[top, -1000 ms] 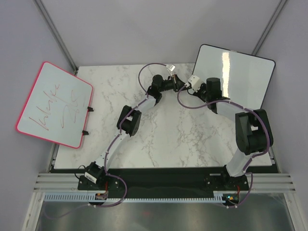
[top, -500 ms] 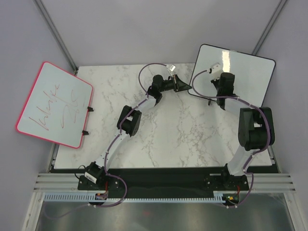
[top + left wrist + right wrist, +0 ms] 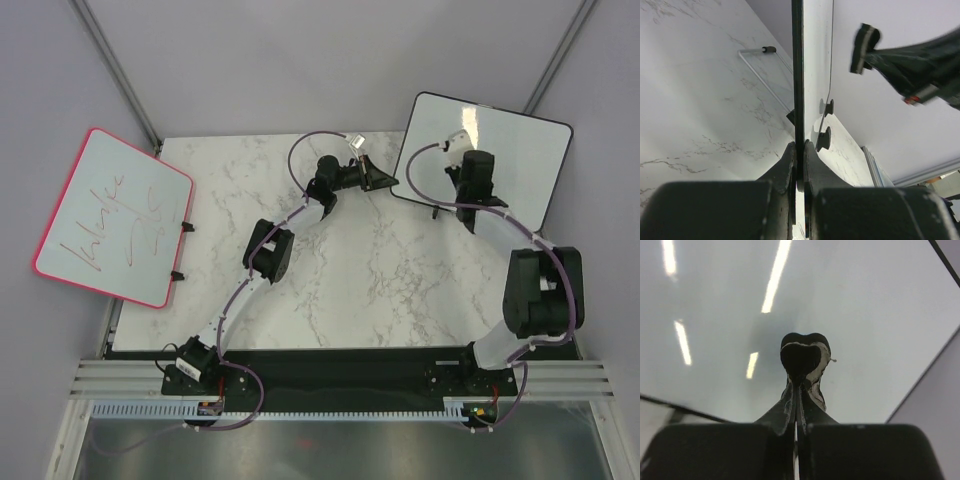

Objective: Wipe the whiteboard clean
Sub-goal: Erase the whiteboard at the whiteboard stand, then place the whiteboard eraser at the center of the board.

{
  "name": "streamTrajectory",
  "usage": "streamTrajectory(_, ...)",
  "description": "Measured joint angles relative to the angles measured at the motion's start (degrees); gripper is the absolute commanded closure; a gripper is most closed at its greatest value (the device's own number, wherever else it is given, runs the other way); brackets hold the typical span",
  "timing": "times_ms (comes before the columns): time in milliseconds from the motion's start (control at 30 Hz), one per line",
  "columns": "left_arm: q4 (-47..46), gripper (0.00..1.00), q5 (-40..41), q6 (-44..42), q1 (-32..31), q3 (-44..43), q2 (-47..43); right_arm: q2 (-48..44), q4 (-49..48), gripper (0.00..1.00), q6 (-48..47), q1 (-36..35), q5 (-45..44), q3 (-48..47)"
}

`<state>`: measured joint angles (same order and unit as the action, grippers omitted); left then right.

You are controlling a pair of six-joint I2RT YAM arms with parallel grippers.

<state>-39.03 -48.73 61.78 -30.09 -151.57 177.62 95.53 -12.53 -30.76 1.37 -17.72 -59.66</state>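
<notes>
The whiteboard, black-framed with rounded corners, stands tilted at the table's back right, its face blank with only light reflections. My left gripper is shut on the board's lower left edge; in the left wrist view the jaws pinch the thin black frame seen edge-on. My right gripper hangs over the board's upper middle, shut on a small eraser pad, dark with a pale rim, held clear of the white face. The pad also shows from the left wrist.
A pink-framed whiteboard with red scribbles leans off the marble table's left edge. Black knobs and a wire stand stick out of the held board's back. Purple cables loop between the two arms.
The right arm has swept the eraser pad from the board's lower left up and right to hang over its upper middle. The left gripper and the board have stayed put.
</notes>
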Motion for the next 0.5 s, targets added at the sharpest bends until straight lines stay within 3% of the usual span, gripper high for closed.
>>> streamTrajectory(333,0.0,0.98,-0.02,0.0,0.0,0.02,0.0,-19.04,23.91,1.0,18.58,-20.76,11.1,1.7)
streamTrajectory(400,-0.02,0.98,-0.02,0.0,0.0,0.02,0.0,-20.63,26.36,0.99,20.37,-28.81,13.92,4.35)
streamTrajectory(467,-0.07,0.98,-0.04,0.0,0.0,0.07,0.0,-19.43,28.94,0.93,21.66,-37.31,16.06,5.38)
streamTrajectory(500,-0.07,0.98,-0.02,0.0,0.0,0.09,0.0,-17.92,29.66,0.84,22.23,-40.72,17.03,5.33)
